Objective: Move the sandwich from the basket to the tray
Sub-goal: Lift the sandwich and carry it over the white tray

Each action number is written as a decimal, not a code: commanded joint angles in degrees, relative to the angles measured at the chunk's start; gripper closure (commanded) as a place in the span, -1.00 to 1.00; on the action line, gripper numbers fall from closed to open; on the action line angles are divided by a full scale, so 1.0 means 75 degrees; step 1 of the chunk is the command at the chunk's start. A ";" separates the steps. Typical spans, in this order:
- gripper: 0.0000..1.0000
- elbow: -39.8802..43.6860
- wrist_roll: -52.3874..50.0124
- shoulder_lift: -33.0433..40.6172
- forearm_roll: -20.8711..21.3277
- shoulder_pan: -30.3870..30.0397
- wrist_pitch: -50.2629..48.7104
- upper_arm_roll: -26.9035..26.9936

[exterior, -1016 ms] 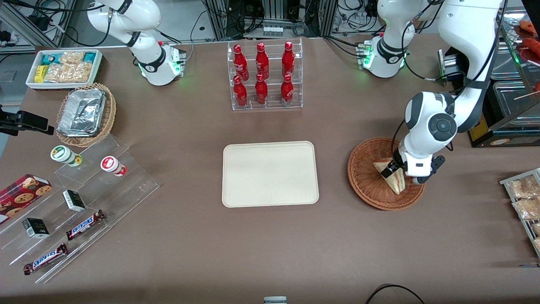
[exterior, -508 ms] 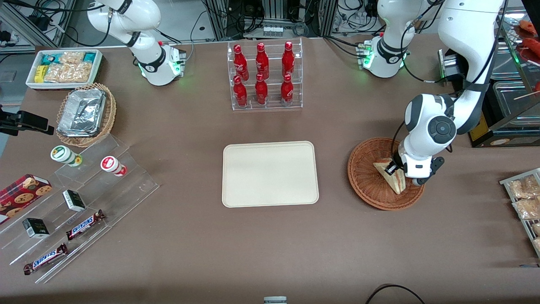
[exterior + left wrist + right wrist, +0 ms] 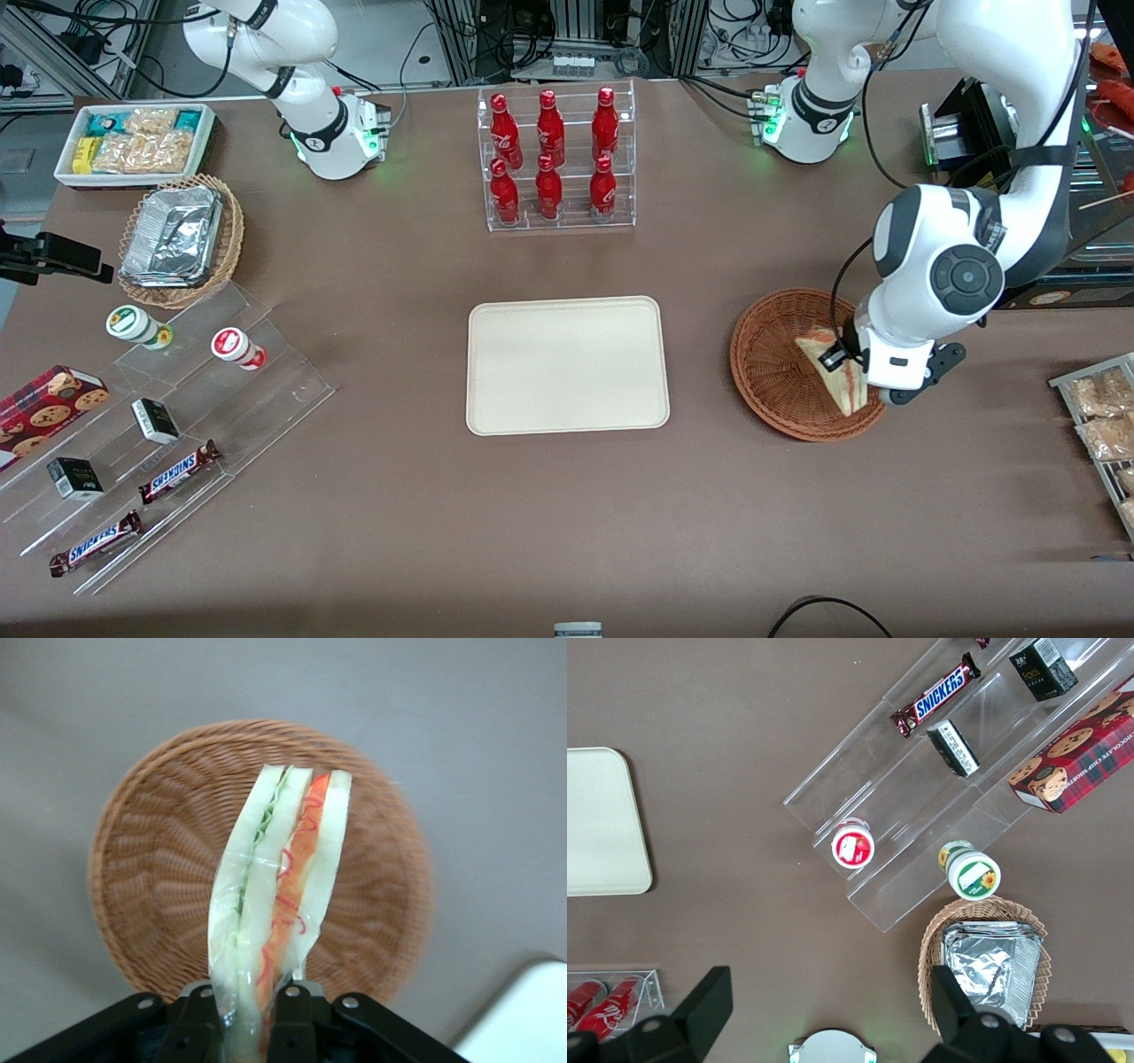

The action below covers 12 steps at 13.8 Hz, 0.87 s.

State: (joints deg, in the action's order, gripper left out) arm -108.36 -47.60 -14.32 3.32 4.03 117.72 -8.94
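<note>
My left gripper is shut on the sandwich, a wrapped pale wedge with red, orange and green filling. It holds the wedge lifted above the reddish-brown wicker basket, over the side of the basket toward the working arm's end. In the left wrist view the sandwich hangs between the black fingers with the basket under it. The cream tray lies at the table's middle, empty, beside the basket; a corner of the tray shows in the wrist view.
A clear rack of red bottles stands farther from the front camera than the tray. Snack packets lie at the working arm's end. A foil-lined tan basket, a white snack bin and acrylic steps with snacks lie toward the parked arm's end.
The left arm has risen and shifted toward its own end of the table, lifting the sandwich off the basket floor.
</note>
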 commanded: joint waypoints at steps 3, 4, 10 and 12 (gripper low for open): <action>1.00 0.1544 -0.0051 -0.1218 -0.0197 0.0738 -0.0262 -0.0472; 1.00 0.1743 -0.0063 -0.1406 -0.0185 0.0996 -0.0285 -0.0472; 1.00 0.3254 -0.0505 -0.2952 -0.0209 0.2472 -0.0239 -0.0472; 1.00 0.3642 -0.1103 -0.3328 -0.0150 0.3000 -0.0180 -0.0472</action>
State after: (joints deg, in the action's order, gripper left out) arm -87.26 -52.09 -35.06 2.18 22.56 117.47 -13.13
